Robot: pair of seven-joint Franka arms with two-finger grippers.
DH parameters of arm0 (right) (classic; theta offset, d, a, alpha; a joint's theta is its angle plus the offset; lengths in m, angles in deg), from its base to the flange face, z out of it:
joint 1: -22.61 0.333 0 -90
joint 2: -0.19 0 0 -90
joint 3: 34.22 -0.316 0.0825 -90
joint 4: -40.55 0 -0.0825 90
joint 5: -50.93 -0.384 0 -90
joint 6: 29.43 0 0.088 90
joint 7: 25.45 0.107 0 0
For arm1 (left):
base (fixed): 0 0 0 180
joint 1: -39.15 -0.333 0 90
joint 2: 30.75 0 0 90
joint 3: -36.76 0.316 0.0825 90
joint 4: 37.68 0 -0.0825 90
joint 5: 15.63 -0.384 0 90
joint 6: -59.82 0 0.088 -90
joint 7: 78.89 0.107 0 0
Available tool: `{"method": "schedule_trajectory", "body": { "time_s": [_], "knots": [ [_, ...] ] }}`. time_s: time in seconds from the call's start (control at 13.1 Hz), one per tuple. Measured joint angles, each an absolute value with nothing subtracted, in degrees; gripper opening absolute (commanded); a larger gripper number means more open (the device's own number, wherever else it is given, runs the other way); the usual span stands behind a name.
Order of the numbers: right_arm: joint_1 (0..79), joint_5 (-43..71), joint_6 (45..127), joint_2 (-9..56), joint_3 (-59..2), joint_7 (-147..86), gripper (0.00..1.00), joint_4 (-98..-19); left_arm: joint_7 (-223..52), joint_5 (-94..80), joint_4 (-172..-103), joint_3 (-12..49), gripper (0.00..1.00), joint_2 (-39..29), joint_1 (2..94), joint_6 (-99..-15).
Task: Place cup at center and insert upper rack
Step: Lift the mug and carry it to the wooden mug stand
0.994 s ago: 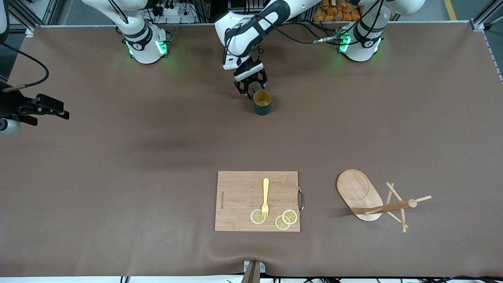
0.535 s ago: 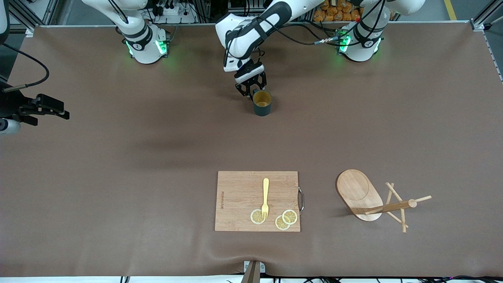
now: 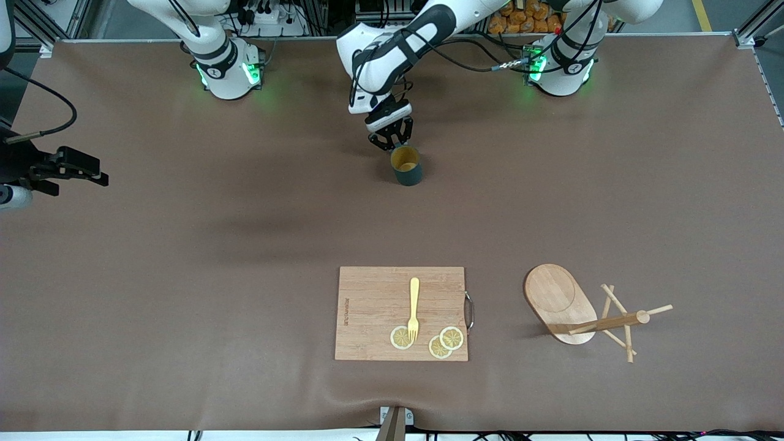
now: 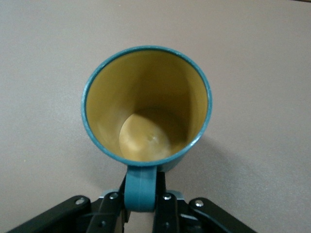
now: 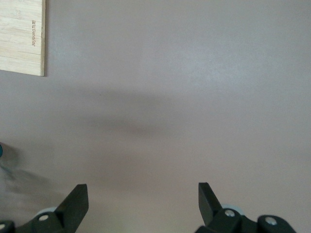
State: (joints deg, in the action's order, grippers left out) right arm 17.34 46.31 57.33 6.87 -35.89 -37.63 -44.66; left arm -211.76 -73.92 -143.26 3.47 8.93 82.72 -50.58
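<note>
The cup (image 3: 406,165) is a dark teal mug with a yellowish inside. It is on the table close to the robots' bases, about midway between them. My left gripper (image 3: 392,141) is shut on its loop handle (image 4: 141,191), with the fingers (image 4: 167,213) pressed on both sides of it. The upper rack (image 3: 576,309), a light wooden mug tree, stands upright near the front camera toward the left arm's end. Its oval base (image 3: 551,294) lies flat and its post (image 3: 606,321) stands up. My right gripper (image 5: 143,191) is open and empty over bare table.
A wooden cutting board (image 3: 373,306) lies near the front camera. A yellow fork (image 3: 414,306) and lemon slices (image 3: 444,342) lie on it. A corner of the board also shows in the right wrist view (image 5: 22,36). The right arm's hand (image 3: 73,165) waits at the right arm's end.
My left gripper's fingers have closed on the cup's handle. The cup has shifted slightly. The right arm has not moved.
</note>
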Motion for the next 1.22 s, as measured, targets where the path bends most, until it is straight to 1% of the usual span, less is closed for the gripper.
{"method": "schedule_trajectory", "body": {
  "time_s": [0.31, 0.54, 0.69, 0.99, 1.22],
  "knots": [
    [17.34, 46.48, 57.16, 6.67, -35.88, -37.63, 1.00, -43.63, -211.80, -73.92, -140.55, 3.61, 0.00, 8.91, 82.42, -50.85],
    [17.34, 50.05, 54.12, 6.53, -35.88, -37.63, 1.00, -42.22, -211.83, -72.71, -135.16, 3.58, 0.00, 8.14, 81.52, -50.84],
    [17.45, 50.78, 52.64, 6.48, -36.00, -37.63, 1.00, -41.86, -209.70, -68.64, -130.68, 3.55, 0.00, 6.56, 79.53, -50.84],
    [17.56, 50.78, 52.35, 6.48, -36.02, -37.63, 1.00, -41.74, -197.43, -57.71, -122.70, 3.60, 0.00, 1.96, 71.58, -50.82],
    [17.57, 50.79, 52.32, 6.48, -36.01, -37.63, 1.00, -41.72, -184.93, -50.07, -120.21, 3.56, 0.00, -1.05, 63.54, -50.81]
  ]
}}
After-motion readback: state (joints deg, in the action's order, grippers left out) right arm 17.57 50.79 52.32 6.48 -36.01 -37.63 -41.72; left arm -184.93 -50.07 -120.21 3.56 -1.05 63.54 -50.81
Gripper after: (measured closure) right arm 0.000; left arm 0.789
